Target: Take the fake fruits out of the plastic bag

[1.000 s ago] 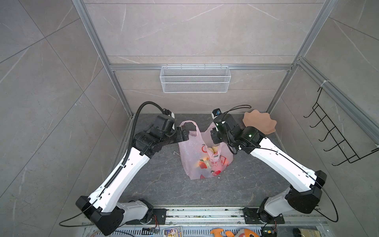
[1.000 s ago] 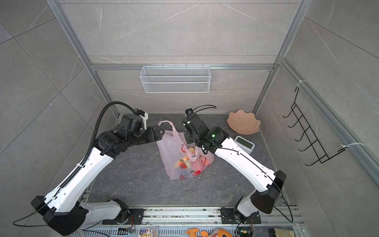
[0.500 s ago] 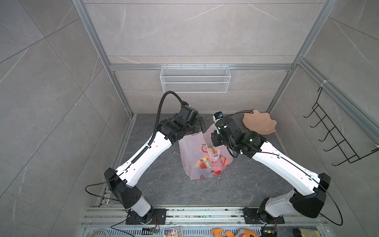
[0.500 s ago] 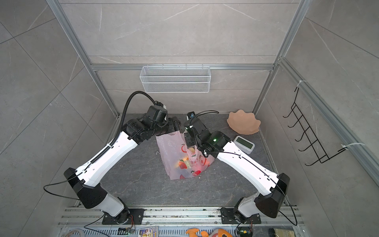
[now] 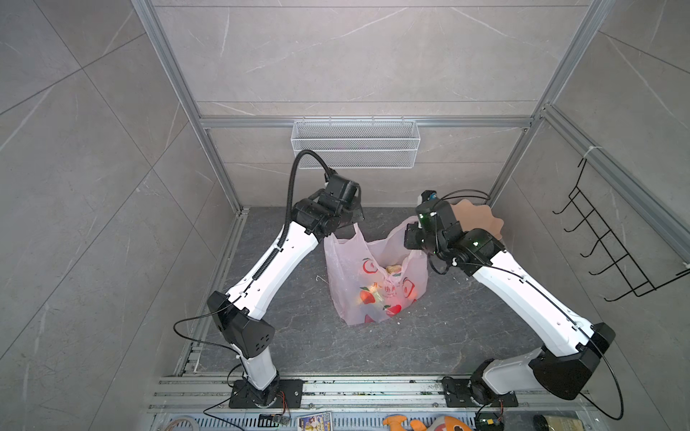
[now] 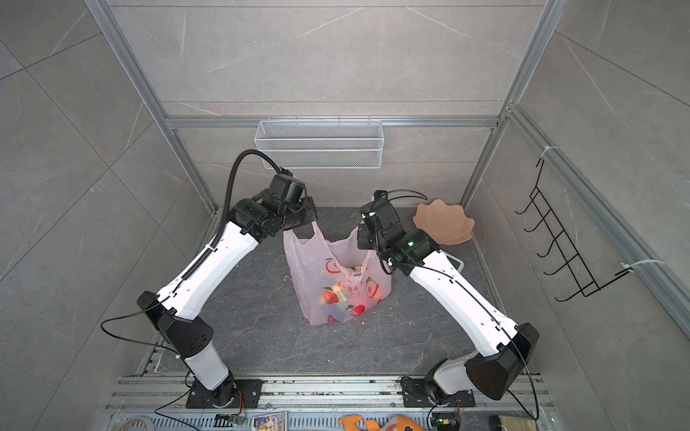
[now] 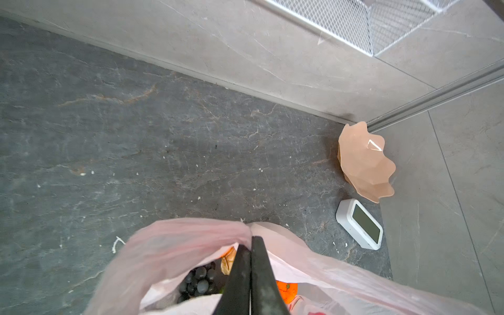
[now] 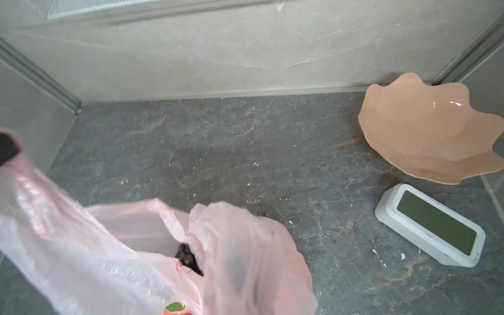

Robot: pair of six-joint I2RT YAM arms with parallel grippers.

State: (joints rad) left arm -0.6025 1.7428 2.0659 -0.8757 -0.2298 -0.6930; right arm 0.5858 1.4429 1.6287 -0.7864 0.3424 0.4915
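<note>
1. The left gripper [image 7: 251, 242], its jaws pressed together, pinches one handle of the plastic bag [image 5: 373, 276], which hangs below it.
2. The right gripper [image 5: 409, 240] is also narrow and seems to grip the opposite handle, though plastic hides its tips.
3. The fake fruits [image 7: 200, 281] lie inside the bag beneath both grippers. None is out yet, so all the emptying remains.

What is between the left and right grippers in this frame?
The open mouth of the plastic bag, with fake fruits inside, spans the gap. The left gripper and right gripper each pinch a handle. Both top views show it.
</note>
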